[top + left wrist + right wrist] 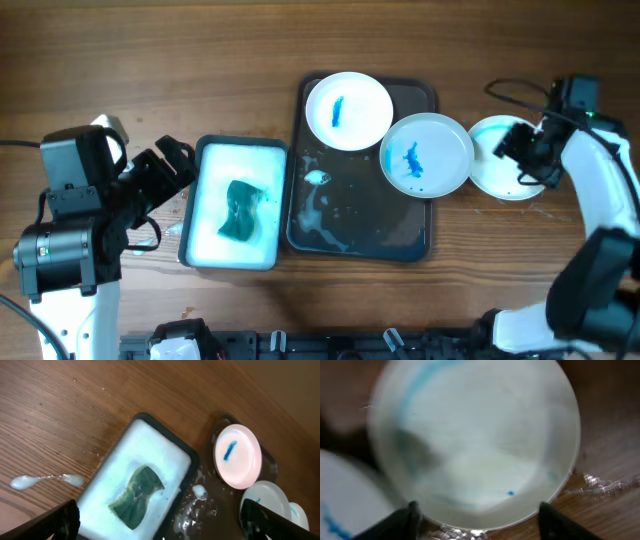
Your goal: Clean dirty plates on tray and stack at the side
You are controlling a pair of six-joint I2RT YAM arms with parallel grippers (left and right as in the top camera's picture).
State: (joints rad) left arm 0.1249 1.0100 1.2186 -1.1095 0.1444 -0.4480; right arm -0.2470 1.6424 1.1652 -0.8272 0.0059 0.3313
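A dark tray [320,232] holds a white plate with a blue smear [348,110] at its back. A second blue-smeared plate [427,154] leans over the tray's right edge. A third white plate [498,160] lies on the table to the right, close under my right gripper [528,152], which is open and empty; in the right wrist view this plate [475,440] fills the frame with a small blue dot. My left gripper [172,168] is open and empty left of a white soapy basin [215,165] holding a green sponge [243,208].
Foam and water lie on the tray floor [322,205]. A foam streak [45,480] lies on the wooden table left of the basin. Wet patches shine on the table by the right plate [605,482]. A cable [515,95] runs near the right arm.
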